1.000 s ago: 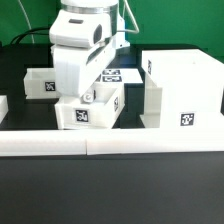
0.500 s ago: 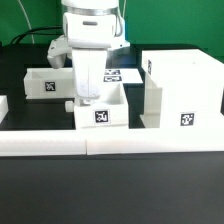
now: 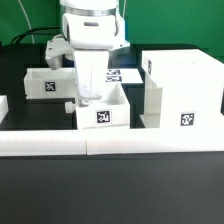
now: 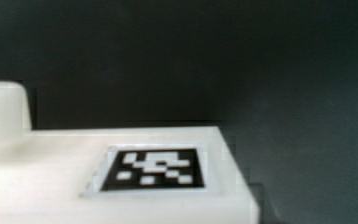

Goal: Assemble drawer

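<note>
**Gripper at boxy white tray**

The gripper [image 3: 79,99] is down at a smooth plastic side wall of the near tray [image 3: 112,112]. This open-top tray sits at nine o'clock from the tall, square-edged housing [image 3: 185,85]. The far tray [image 3: 44,84] lies at ten o'clock.

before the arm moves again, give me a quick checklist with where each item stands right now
1. Near tray upright and level: ok.
2. Its front tag readable in the exterior view: ok.
3. Fingers closed on the near tray's wall: cannot tell.
4. Near tray apart from the housing: ok.
5. Far tray apart from the near tray: ok.
6. Housing's open side facing the near tray: cannot tell.
</note>
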Controlling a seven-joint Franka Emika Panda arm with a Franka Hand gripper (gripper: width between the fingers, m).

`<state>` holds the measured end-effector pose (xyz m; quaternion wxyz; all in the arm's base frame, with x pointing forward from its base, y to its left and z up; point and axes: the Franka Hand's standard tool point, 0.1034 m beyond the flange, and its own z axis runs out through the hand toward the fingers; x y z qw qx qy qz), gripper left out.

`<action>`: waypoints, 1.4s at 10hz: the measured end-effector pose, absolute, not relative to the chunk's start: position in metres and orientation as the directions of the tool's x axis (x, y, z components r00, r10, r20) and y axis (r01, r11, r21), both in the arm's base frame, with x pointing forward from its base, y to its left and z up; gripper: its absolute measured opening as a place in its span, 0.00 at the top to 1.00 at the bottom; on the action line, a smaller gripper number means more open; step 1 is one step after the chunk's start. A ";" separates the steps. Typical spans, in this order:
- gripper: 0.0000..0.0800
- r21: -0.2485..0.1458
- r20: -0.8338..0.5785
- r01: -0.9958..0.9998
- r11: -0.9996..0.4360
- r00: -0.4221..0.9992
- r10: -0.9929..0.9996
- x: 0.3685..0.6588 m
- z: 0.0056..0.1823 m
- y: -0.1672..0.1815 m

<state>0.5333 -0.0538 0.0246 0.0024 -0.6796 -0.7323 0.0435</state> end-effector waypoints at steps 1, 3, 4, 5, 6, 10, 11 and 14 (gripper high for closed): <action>0.95 -0.062 -0.057 0.996 0.068 -0.072 0.996 0.538 0.025 -0.053; 0.95 -0.042 -0.059 0.998 0.052 -0.054 0.997 0.541 0.026 -0.052; 0.95 -0.019 -0.060 0.999 0.050 -0.051 0.997 0.542 0.025 -0.053; 0.95 -0.025 -0.060 0.999 0.049 -0.050 0.997 0.540 0.025 -0.054; 0.95 -0.025 -0.060 0.999 0.048 -0.050 0.997 0.540 0.025 -0.054; 0.95 -0.024 -0.060 0.999 0.034 -0.036 0.998 0.544 0.020 -0.047; 0.95 -0.022 -0.059 0.999 0.025 -0.027 0.998 0.545 0.020 -0.044; 0.95 -0.011 -0.050 1.000 -0.017 0.016 0.999 0.552 0.015 -0.032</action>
